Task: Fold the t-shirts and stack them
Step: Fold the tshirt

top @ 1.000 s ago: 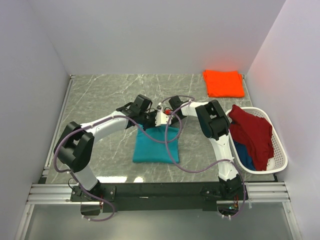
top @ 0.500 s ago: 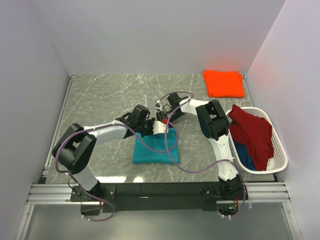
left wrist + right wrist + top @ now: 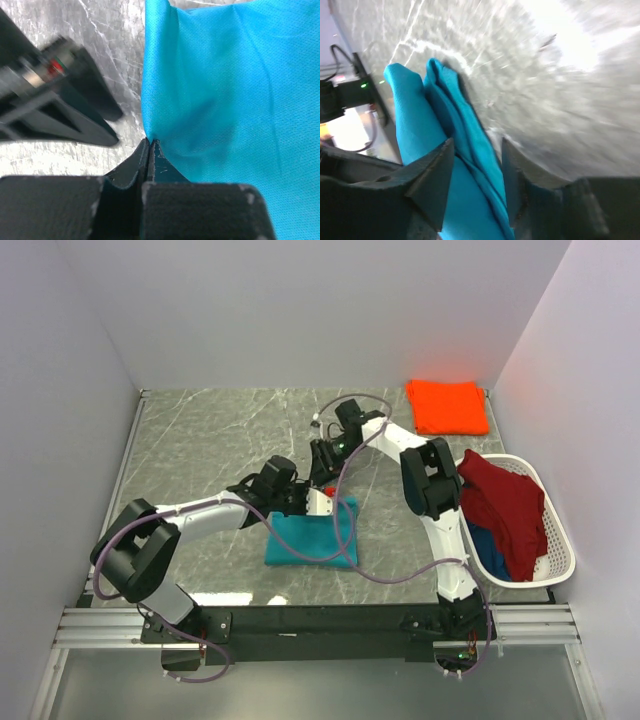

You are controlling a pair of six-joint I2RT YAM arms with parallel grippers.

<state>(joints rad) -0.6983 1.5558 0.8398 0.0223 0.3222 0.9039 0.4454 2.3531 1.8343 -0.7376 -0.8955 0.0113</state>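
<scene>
The teal t-shirt (image 3: pixel 305 538) lies folded on the table in front of the arms. My left gripper (image 3: pixel 318 502) is at its far edge; in the left wrist view the gripper (image 3: pixel 150 142) is shut, its tips pinching the edge of the teal cloth (image 3: pixel 225 90). My right gripper (image 3: pixel 323 468) hovers just beyond the shirt's far edge. In the right wrist view it (image 3: pixel 477 145) is open, with a fold of the teal shirt (image 3: pixel 420 120) showing between the fingers. A folded orange t-shirt (image 3: pixel 447 406) lies at the far right.
A white laundry basket (image 3: pixel 556 575) stands at the right, holding a dark red shirt (image 3: pixel 505 505) and a blue one (image 3: pixel 487 545). Purple cables loop from both arms over the teal shirt. Walls close in the table on three sides.
My left gripper has moved slightly nearer with the shirt's far edge, and the shirt now looks slightly shorter. My right arm has drawn back toward the far side.
</scene>
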